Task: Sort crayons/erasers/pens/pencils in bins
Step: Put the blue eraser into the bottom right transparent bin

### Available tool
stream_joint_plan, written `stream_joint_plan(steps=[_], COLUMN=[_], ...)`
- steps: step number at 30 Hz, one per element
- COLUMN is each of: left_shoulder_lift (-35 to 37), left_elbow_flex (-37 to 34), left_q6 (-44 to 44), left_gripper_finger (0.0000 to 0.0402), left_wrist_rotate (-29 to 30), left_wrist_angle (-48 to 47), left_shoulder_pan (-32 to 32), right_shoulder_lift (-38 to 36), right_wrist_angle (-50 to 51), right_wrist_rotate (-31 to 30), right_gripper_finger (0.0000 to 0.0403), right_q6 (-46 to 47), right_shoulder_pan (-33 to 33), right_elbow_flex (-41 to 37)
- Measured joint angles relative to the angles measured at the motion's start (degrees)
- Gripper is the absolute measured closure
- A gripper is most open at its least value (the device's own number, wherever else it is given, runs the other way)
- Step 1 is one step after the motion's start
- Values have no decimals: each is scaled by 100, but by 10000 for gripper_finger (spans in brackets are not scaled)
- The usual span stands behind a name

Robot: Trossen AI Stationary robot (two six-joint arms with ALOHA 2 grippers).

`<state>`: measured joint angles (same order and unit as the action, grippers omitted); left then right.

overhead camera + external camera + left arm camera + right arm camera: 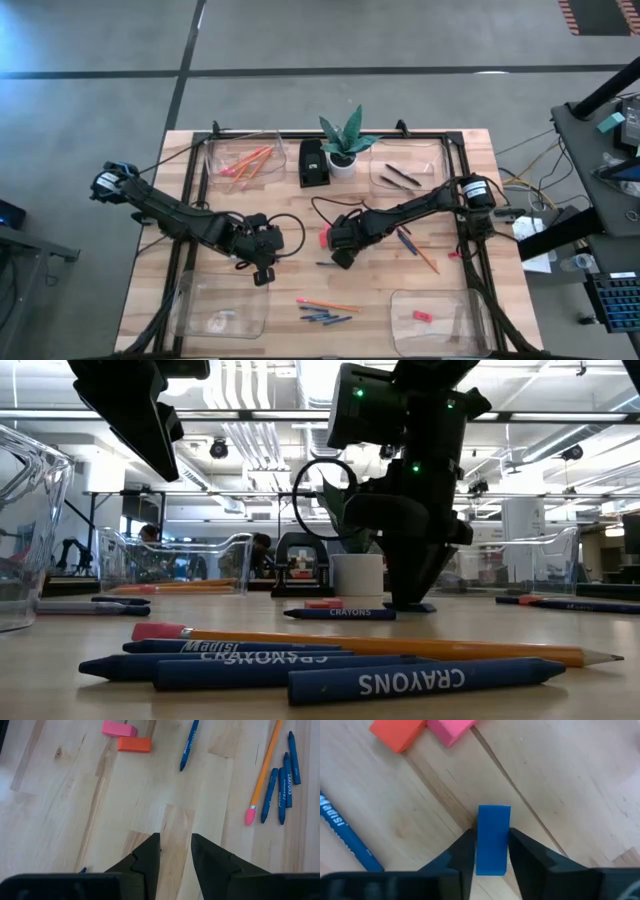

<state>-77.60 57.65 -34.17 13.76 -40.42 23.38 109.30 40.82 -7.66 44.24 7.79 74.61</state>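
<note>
Two dark arms reach over the wooden surface (300,285) toward the middle of the overhead frame. The right claw (490,851) is clamped on a blue eraser (493,839), which stands between its fingertips against the wood. Just beyond it lie a pink eraser (451,727) and an orange eraser (397,731), touching side by side, with a blue crayon (345,837) off to one side. The left claw (175,851) hangs slightly parted and holds nothing, its tips above bare wood left of centre in the overhead frame.

Below centre, a cluster of blue crayons (325,317) lies beside an orange pencil (328,304) with a pink tip. Four clear bins sit near the corners: the upper-left bin (213,160) holds orange pencils (248,160), the upper-right bin (435,150) holds dark pens (400,178), the lower-right bin (400,300) holds one red eraser (422,316), and what the lower-left bin (262,295) holds cannot be made out. A potted plant (344,145) and a small black box (313,163) stand between the upper bins. Both arms stretch low from the sides, wrists bent down.
</note>
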Motion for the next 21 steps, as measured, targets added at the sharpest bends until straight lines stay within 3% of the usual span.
stream_joint_plan(steps=[7, 21], left_shoulder_lift=[0, 0], left_elbow_flex=[0, 0], left_q6=[2, -2], left_gripper_finger=[305, 305], left_wrist_rotate=[-2, -1], left_wrist_angle=[0, 0], left_shoulder_pan=[0, 1], right_shoulder_lift=[-22, -608], right_wrist_angle=[2, 91], right_wrist_rotate=[-24, -61], right_gripper_finger=[364, 358], right_q6=[-275, -288], right_shoulder_pan=[-2, 190], right_elbow_flex=[-5, -33])
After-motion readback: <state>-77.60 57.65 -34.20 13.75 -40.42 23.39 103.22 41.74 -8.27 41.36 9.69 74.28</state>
